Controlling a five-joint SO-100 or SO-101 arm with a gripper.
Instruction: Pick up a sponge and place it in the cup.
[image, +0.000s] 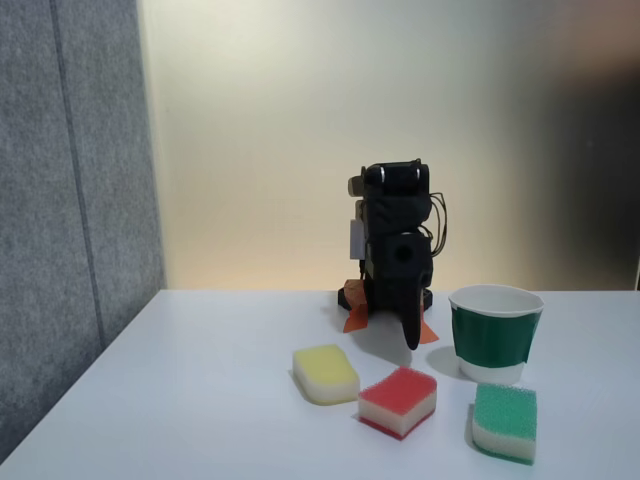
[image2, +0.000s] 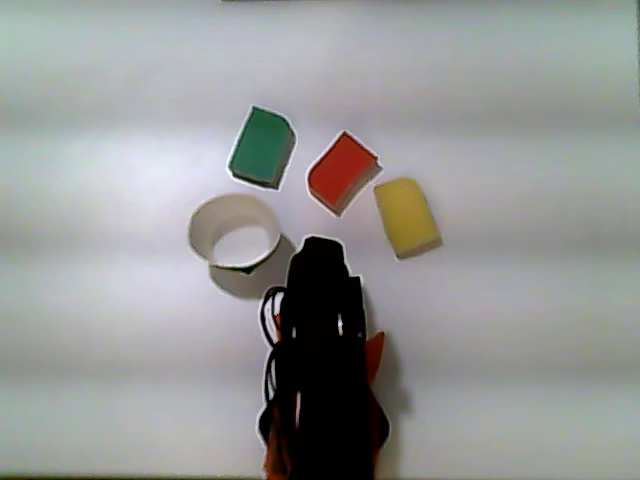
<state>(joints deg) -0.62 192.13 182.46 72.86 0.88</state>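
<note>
Green-topped sponge (image: 504, 421) lies nearest; the red sponge (image: 398, 400) sits left of it, near the cup (image: 495, 333). Folded fingers' (image: 410, 335) state: cannot tell. Crowded neighbours risk a wrong grab.

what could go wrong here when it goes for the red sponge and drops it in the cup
1. The red sponge lies close between the yellow sponge and the green sponge; a wide approach by the claw may nudge a neighbour.
2. The paper cup looks light and stands right beside the arm, so a swing could tip it.
3. The sponge looks nearly as wide as the cup's mouth, so it may catch on the rim.
</note>
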